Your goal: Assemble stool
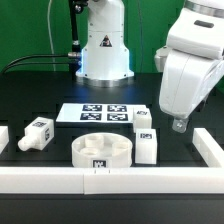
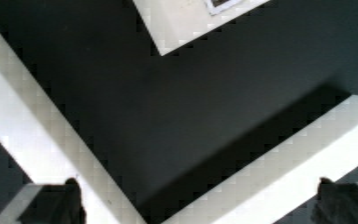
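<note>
currently pincer (image 2: 197, 203) hangs spread wide near leg (image 1: 147, 148)

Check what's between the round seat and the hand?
Exterior view: two white legs, near leg and far leg, stand between seat and hand.

Exterior frontal — wrist downward past claw (image 2: 197, 203)

The arm (image 1: 188, 62) is glossy white with rounded casings, its base column (image 1: 103, 45) bears a dark triangular mark, black cables (image 1: 40, 58) trail beside it, and the gripper (image 1: 178, 124) ends in dark fingers (image 2: 48, 205).
</note>
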Controlling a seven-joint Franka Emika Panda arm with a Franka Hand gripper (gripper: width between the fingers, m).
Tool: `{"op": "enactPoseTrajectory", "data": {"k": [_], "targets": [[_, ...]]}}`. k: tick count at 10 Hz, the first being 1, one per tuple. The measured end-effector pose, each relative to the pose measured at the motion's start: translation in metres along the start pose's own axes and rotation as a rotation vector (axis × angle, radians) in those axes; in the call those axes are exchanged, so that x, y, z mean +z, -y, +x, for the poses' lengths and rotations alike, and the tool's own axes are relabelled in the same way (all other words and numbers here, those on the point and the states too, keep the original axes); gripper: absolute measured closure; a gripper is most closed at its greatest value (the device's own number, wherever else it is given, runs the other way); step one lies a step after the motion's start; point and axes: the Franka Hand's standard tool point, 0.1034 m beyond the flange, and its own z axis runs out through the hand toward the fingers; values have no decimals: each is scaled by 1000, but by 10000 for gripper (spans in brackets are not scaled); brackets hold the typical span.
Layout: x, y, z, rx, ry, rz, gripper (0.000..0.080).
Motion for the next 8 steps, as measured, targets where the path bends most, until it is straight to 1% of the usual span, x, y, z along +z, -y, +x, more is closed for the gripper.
{"op": "enactPoseTrajectory", "data": {"k": [3, 4, 5, 6, 7, 8], "targets": [[0, 0, 0, 0, 3, 2, 149], [1, -1, -3, -17, 0, 0, 149], [3, -2, -14, -7, -2, -2, 149], [5, 2, -27, 26, -9, -9, 149], [9, 10, -40, 87, -41, -34, 149], [18, 18, -58, 81, -37, -30, 149]]}}
